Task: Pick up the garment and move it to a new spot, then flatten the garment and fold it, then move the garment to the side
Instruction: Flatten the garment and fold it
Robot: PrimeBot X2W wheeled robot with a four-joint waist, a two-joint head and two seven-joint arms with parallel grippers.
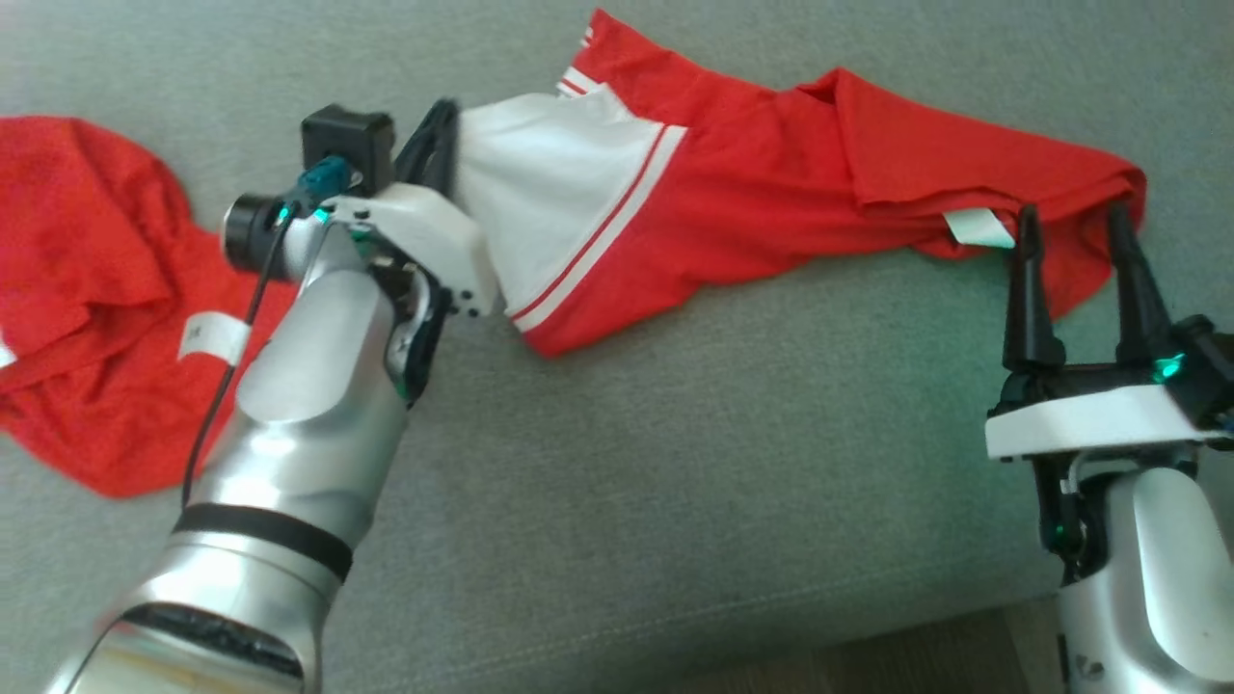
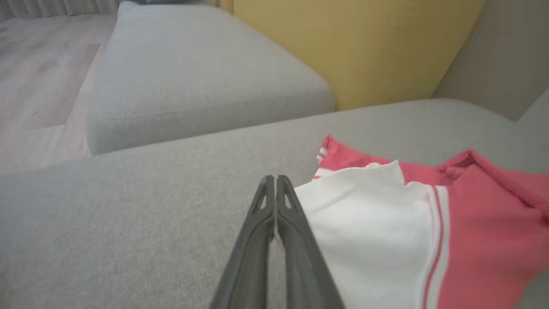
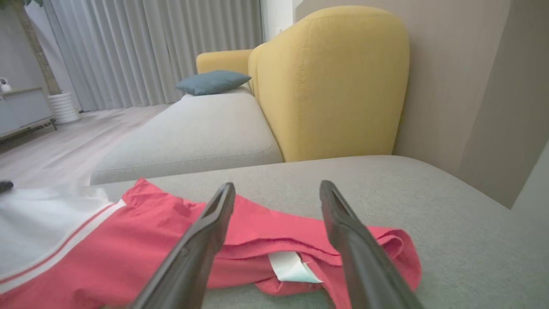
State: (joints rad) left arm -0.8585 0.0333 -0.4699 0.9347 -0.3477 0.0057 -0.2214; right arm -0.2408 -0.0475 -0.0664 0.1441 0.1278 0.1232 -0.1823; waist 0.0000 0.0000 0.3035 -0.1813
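Silver forearm, possibly teal cable plug

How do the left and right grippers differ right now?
The left gripper has its fingers shut on the white edge of the garment; the right gripper has its fingers open. The left gripper is at the white end, the right gripper over the red, labelled end. Both have dark fingers.

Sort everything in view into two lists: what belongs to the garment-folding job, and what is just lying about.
Job in hand: red and white garment; left gripper, shut on its white end; right gripper, open at its red end; grey sofa seat beneath.
Lying about: other red garment; blue cushion; yellow sofa back.
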